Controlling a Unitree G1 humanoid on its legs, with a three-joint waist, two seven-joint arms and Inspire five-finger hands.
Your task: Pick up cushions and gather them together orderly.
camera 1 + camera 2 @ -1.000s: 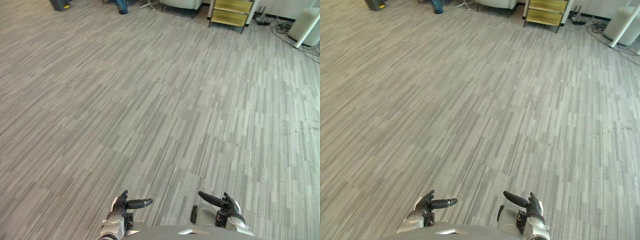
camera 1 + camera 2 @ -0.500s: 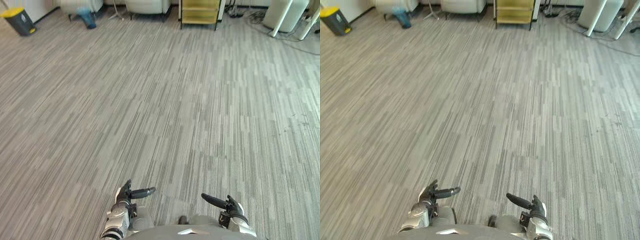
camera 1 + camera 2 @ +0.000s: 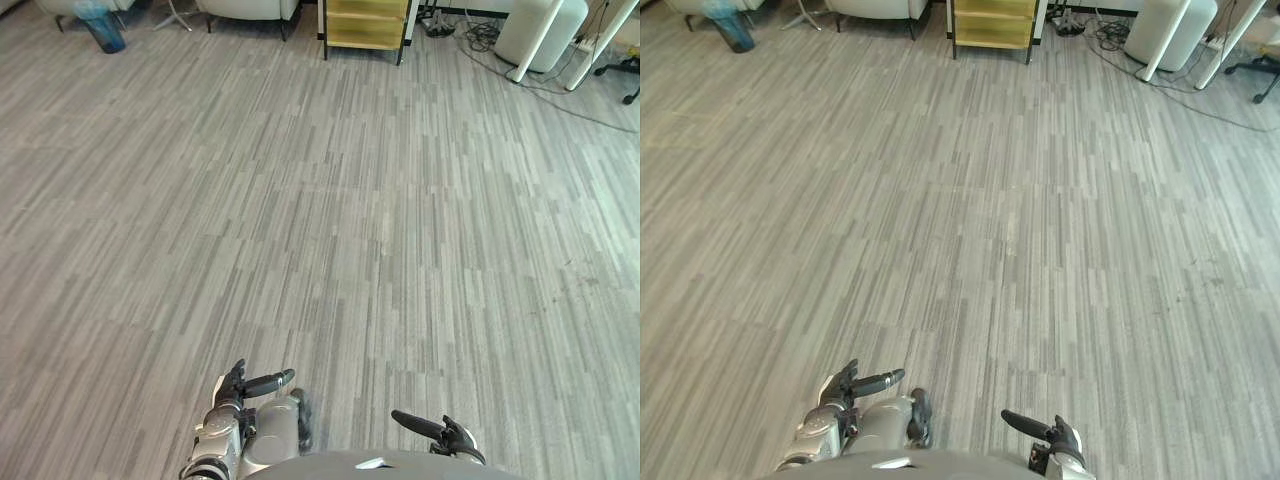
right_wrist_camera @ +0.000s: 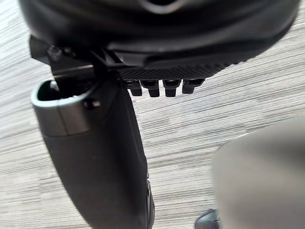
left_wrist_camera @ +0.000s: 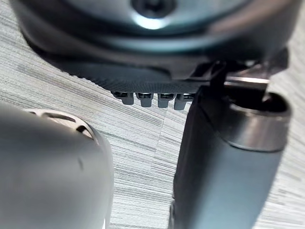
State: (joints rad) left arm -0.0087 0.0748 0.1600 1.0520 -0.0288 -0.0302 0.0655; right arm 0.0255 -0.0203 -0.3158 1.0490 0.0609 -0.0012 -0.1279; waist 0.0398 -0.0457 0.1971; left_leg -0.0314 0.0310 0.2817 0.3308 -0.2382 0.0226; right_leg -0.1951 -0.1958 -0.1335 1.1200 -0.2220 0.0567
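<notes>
— Two hands to log, going from left to right. First entry?

— Item one, left hand (image 3: 232,392): held low and close in over the carpet floor (image 3: 330,200). Its fingers are relaxed and apart, its thumb points across toward the other hand, and it holds nothing.

— Second entry?

— Item two, right hand (image 3: 445,435): the same pose mirrored, low at the near edge of the floor. Its fingers are slack and spread, its thumb points inward, and it is empty. The two hands are well apart.

— And the cushions?

— I cannot tell where they are from here, and neither hand carries one. Along the floor's far edge, left to right, there is a blue bin (image 3: 103,25), a pale armchair (image 3: 245,8), a yellow shelf cart (image 3: 367,22), loose cables (image 3: 470,30) and a white unit (image 3: 540,25).

— Handling note for the cushions?

— This is a judgement only. They are probably light, soft and easy to squash, with a fabric cover that should not slip and nothing fragile about them. Take each one by two opposite sides, one open hand to each, and press in. A single pinch at a corner would likely let it droop and land crooked in the pile.
</notes>
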